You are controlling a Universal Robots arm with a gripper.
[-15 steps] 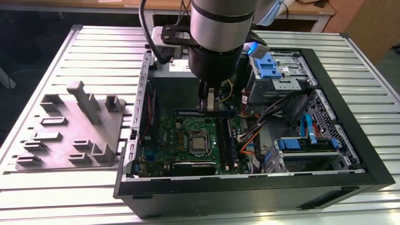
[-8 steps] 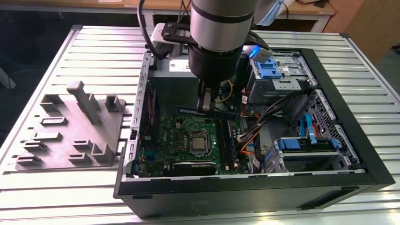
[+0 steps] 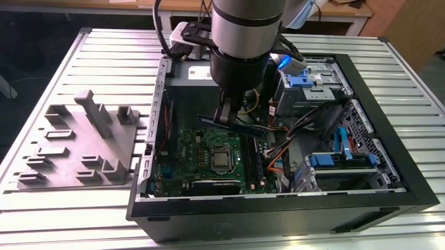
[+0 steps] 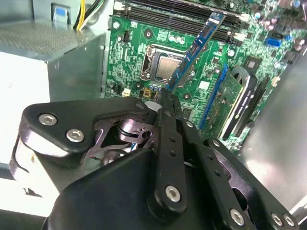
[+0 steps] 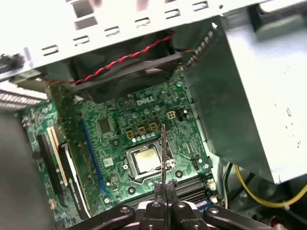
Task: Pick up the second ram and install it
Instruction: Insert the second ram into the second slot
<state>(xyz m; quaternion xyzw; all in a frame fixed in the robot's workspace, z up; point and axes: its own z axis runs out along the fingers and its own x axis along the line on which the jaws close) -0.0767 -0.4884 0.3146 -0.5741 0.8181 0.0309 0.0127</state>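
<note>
The second ram [image 3: 240, 126] is a long, thin, blue-edged stick hanging level above the green motherboard [image 3: 198, 151] inside the open computer case. My gripper [image 3: 226, 119] is shut on it near its middle. In the second wrist view the ram [image 4: 197, 44] sticks out from the fingertips [image 4: 166, 96] over the CPU socket [image 4: 165, 64], its far end across the black memory slots [image 4: 177, 14]. The first wrist view shows the ram [image 5: 163, 148] edge-on, above the CPU socket [image 5: 145, 160], with the gripper [image 5: 165, 188] shut on it. The memory slots [image 3: 255, 162] lie below, toward the exterior view's right.
The black case [image 3: 278, 208] walls surround the board. A grey moulded tray [image 3: 76, 146] with upright posts sits on the exterior view's left. Drive cages with blue clips [image 3: 341, 159] and cables [image 3: 282, 151] crowd the case's right side. The grey power supply [image 5: 254, 96] stands beside the board.
</note>
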